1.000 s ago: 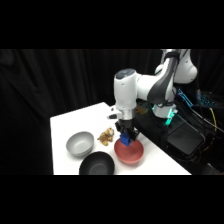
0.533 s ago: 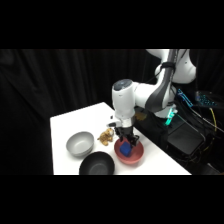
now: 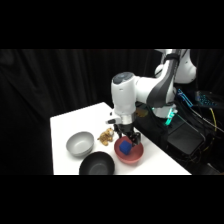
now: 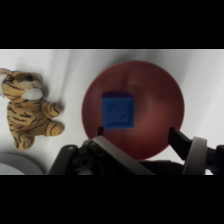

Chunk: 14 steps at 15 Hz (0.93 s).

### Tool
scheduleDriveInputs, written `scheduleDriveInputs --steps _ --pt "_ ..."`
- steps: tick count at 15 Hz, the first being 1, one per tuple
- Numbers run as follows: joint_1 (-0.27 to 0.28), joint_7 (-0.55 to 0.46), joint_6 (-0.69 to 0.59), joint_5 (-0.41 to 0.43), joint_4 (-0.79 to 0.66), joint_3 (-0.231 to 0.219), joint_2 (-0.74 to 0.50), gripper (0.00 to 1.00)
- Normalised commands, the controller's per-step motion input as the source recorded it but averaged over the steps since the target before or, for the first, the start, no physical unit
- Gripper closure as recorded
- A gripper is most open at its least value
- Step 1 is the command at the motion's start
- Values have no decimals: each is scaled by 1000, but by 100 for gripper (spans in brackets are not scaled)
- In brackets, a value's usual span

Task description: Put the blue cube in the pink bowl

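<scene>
Cube (image 4: 118, 111) now rests released inside the bowl (image 4: 160, 95) at frame centre, gripper (image 4: 137, 136) spread open above; placement looks complete.

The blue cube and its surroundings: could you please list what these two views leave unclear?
- Wrist view: the pink bowl's near rim is hidden by the hand.
- Wrist view: the grey bowl is cut off by the lower left edge.
- Side view: the blue cube's contact with the bowl floor is too small to judge.
</scene>
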Motion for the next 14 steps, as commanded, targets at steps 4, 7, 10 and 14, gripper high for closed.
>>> scheduleDriveInputs --steps 4,7,10,14 --pt "38 171 -492 -144 96 -12 -388 0" --pt "-2 100 -435 -99 165 -4 -319 0" --pt "-14 87 -410 -106 218 -4 -232 0" --pt "-32 8 -322 -115 219 -13 -84 0"
